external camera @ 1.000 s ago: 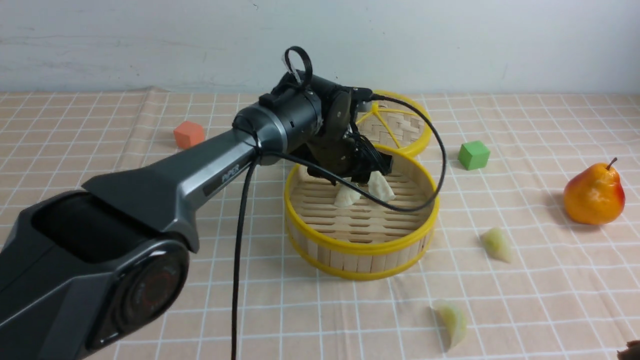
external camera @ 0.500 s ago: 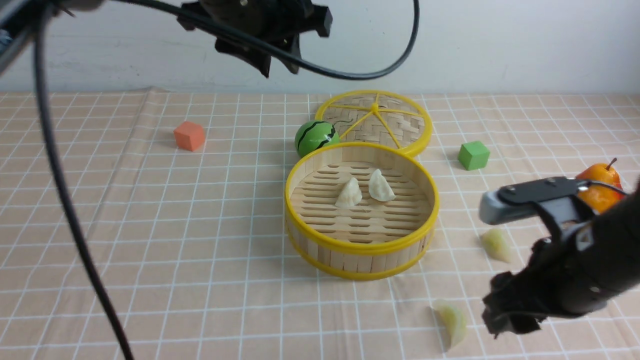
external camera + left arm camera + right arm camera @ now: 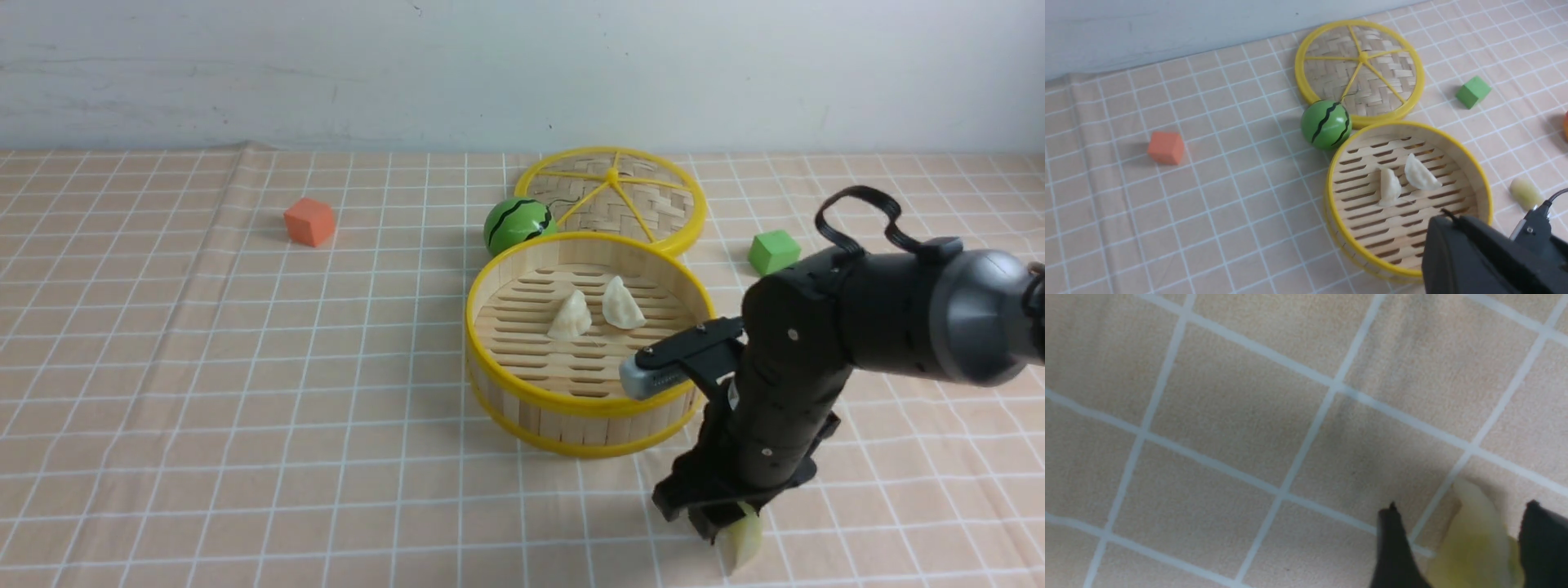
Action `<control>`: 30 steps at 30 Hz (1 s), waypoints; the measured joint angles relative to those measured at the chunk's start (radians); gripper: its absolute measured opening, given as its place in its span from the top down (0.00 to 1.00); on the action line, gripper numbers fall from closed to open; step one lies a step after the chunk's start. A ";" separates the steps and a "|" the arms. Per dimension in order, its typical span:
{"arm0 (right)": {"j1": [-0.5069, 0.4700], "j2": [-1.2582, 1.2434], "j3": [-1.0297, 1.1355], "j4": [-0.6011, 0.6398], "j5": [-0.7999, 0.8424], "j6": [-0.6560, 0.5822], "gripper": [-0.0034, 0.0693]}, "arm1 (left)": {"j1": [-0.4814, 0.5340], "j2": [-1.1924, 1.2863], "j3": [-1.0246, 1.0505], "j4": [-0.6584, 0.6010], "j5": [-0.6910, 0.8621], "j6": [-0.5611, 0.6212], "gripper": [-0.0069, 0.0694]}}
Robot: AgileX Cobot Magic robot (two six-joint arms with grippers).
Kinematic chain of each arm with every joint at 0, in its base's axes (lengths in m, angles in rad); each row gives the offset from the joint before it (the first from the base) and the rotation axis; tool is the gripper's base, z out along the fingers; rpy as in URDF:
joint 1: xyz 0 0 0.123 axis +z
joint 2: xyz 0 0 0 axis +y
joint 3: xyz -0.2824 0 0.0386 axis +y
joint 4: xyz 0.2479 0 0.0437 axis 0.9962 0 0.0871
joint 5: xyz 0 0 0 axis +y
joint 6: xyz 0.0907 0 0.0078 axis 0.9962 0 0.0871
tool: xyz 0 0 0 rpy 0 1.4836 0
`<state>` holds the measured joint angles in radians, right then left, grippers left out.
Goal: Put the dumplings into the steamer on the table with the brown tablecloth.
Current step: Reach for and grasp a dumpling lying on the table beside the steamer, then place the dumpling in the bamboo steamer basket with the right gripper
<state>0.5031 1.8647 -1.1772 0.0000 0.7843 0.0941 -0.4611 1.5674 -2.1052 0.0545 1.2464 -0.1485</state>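
The steamer (image 3: 589, 406) stands mid-table on the brown tablecloth (image 3: 245, 367), with two white dumplings (image 3: 569, 317) (image 3: 622, 304) lying on its slatted floor. Near the front edge lies a pale green dumpling (image 3: 741, 543). My right gripper (image 3: 727, 527) is lowered over it, open. In the right wrist view its black fingers (image 3: 1392, 539) stand on either side of that dumpling (image 3: 1474, 547), with a gap on one side. Another green dumpling (image 3: 1526, 193) lies right of the steamer; the right arm hides it in the front view. My left gripper (image 3: 1449, 218) is shut and empty high above the table.
A flat woven yellow-spoked disc (image 3: 612, 196) lies behind the steamer, with a watermelon ball (image 3: 518, 224) touching its left side. An orange cube (image 3: 309, 220) sits far left and a green cube (image 3: 772, 251) to the right. My right arm (image 3: 898, 318) spans the right side.
The left arm lifted away from the steamer and left the front view, its gripper shutting. The right arm came in from the right and dropped its open jaws around the near green dumpling.
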 joint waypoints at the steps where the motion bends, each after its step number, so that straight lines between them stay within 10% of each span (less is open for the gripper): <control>1: 0.001 -0.002 -0.002 -0.024 0.004 0.012 0.60 | 0.000 -0.045 0.050 0.010 0.000 -0.011 0.93; 4: 0.002 -0.020 -0.005 -0.047 0.039 0.023 0.76 | 0.000 -0.160 0.187 0.034 0.000 -0.026 0.93; 17: 0.003 0.017 -0.507 0.050 0.159 -0.109 0.75 | 0.000 -0.696 0.771 0.049 0.000 -0.054 0.93; 30: 0.003 0.419 -0.871 0.084 0.255 -0.109 0.75 | 0.000 -0.858 0.878 0.063 0.000 -0.056 0.93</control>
<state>0.5057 2.2837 -2.0477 0.0839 1.0392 -0.0150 -0.4611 0.7098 -1.2277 0.1172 1.2464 -0.2049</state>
